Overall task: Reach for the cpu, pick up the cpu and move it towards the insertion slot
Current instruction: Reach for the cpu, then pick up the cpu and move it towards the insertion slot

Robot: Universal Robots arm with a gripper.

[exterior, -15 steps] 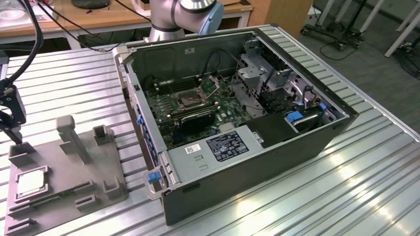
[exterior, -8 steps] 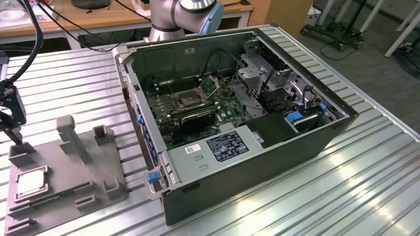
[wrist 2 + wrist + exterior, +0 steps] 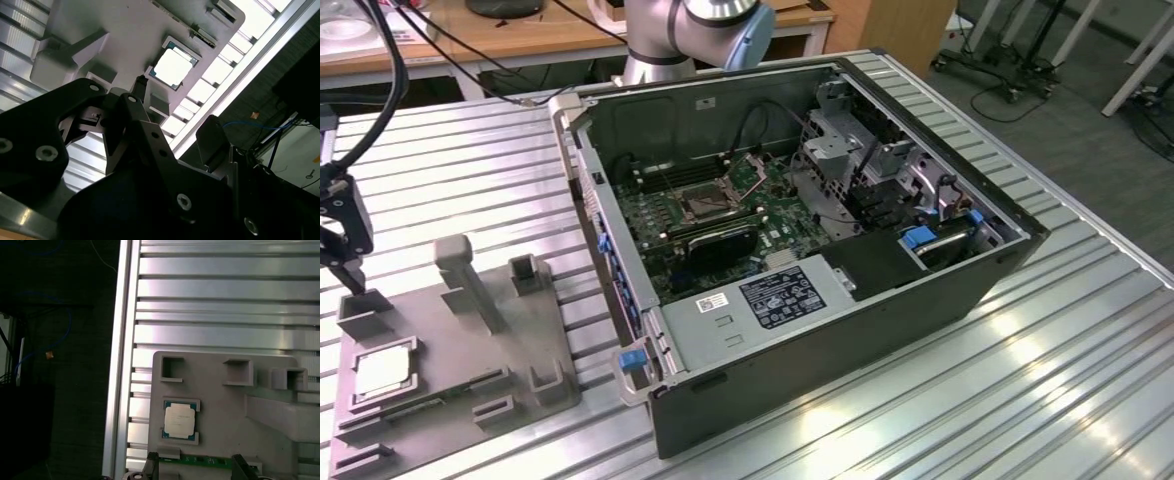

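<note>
The computer case [image 3: 854, 330], holding the insertion slot [image 3: 700, 207], stands well apart from the fingers [image 3: 151, 467]. The grey tray [image 3: 225, 410] lies beneath them. The gripper [image 3: 195, 467] is spread wide, empty; the cpu [image 3: 180, 421] rests in a tray recess just ahead of the fingertips, untouched. Likely light, stiff, fragile: grip opposite edges.

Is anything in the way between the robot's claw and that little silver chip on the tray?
Nothing visible is. The gripper hangs with open fingers above the grey tray, and the cpu lies uncovered in its recess with only air between them.
</note>
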